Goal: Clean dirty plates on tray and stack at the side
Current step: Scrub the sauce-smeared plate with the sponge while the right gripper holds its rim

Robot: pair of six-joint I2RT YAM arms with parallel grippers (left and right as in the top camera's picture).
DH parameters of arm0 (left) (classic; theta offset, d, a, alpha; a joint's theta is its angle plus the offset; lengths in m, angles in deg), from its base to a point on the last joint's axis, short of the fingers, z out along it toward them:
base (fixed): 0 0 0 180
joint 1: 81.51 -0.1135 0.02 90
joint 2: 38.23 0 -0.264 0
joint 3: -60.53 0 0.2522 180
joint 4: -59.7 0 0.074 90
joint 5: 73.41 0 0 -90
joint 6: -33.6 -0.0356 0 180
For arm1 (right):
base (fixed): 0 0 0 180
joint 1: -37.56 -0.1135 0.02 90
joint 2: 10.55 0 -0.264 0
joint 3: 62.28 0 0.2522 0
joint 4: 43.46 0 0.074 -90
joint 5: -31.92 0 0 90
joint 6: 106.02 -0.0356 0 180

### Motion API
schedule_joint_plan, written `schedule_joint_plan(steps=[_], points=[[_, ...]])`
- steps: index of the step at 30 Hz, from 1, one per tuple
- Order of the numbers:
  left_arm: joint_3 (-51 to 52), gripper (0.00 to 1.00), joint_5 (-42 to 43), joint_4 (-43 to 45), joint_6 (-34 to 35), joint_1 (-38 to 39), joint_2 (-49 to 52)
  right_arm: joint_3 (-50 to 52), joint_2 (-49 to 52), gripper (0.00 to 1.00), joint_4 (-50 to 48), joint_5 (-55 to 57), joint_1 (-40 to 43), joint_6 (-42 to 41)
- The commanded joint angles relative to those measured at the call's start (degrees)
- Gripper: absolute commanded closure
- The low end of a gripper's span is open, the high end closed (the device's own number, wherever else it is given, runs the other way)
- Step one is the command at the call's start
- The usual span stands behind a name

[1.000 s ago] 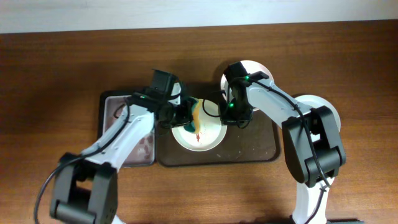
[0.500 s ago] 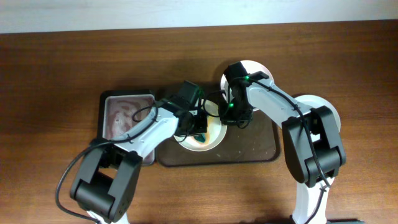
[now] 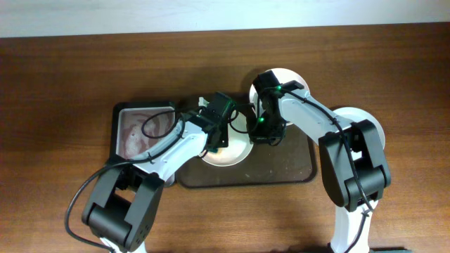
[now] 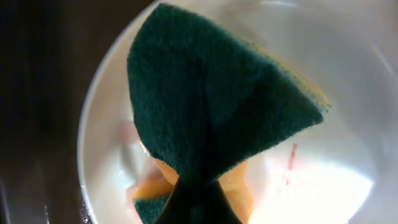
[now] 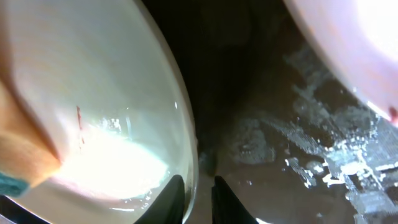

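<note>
A white plate (image 3: 228,151) lies on the dark brown tray (image 3: 281,169). My left gripper (image 3: 222,138) is over it, shut on a green and yellow sponge (image 4: 211,106) that presses into the plate (image 4: 336,180). Thin red streaks (image 4: 291,155) remain beside the sponge. My right gripper (image 5: 198,193) is shut on this plate's right rim (image 5: 189,155), one finger inside and one outside. A second plate (image 3: 281,76) sits behind the right arm and shows as a pinkish rim (image 5: 348,43). A third plate (image 3: 369,121) lies off the tray at the right, partly under the right arm.
A narrow grey metal tray (image 3: 137,133) with pink smears lies left of the brown tray. The brown tray's floor (image 5: 292,155) is wet and speckled. Bare wooden table (image 3: 70,84) surrounds everything.
My left arm has twisted and lowered, pressing the sponge onto the plate. The red smear seen from above is mostly covered or gone. The right gripper has kept its place on the rim.
</note>
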Motion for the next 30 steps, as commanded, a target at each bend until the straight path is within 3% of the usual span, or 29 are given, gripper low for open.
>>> schedule_joint_plan(steps=[1, 4, 6, 10, 15, 20, 22, 25, 30], points=[[-4.3, 1.00, 7.3, -4.1, 0.3, -0.6, 0.7, -0.3, -0.8, 0.84, 1.2, 0.8, 0.2, -0.2], [-5.2, 1.00, 24.1, -5.2, -1.3, -0.6, 0.7, -0.3, -0.8, 0.86, 1.7, 0.8, 0.2, -0.2], [-5.2, 1.00, 28.9, -4.7, -1.2, -0.4, 0.7, -0.3, -0.8, 0.86, 1.7, 0.8, 0.2, -0.2], [-5.2, 1.00, 27.0, -2.0, -1.2, -0.1, 0.7, -0.3, -0.8, 0.86, 1.7, 0.7, 0.2, -0.2], [-5.2, 1.00, 17.5, 0.6, 2.1, 0.0, 1.0, -0.3, -0.8, 0.86, 2.2, 0.7, 0.2, -0.2], [-5.2, 1.00, 16.8, 1.5, 2.3, 0.0, 1.9, -0.3, -0.8, 0.85, 2.2, 0.7, 0.2, -0.2], [-5.2, 1.00, 16.8, 1.5, 2.3, 0.0, 2.6, -0.3, -0.8, 0.79, 2.2, 0.7, 0.2, -0.2], [-5.2, 1.00, 17.5, 1.5, 2.3, 0.1, 3.6, -0.3, -0.8, 0.60, 2.0, 0.8, 0.2, -0.2], [-5.2, 1.00, 17.4, 2.0, 3.2, 0.7, 5.2, -0.3, -0.8, 0.61, -3.2, 0.9, 1.2, -2.4]])
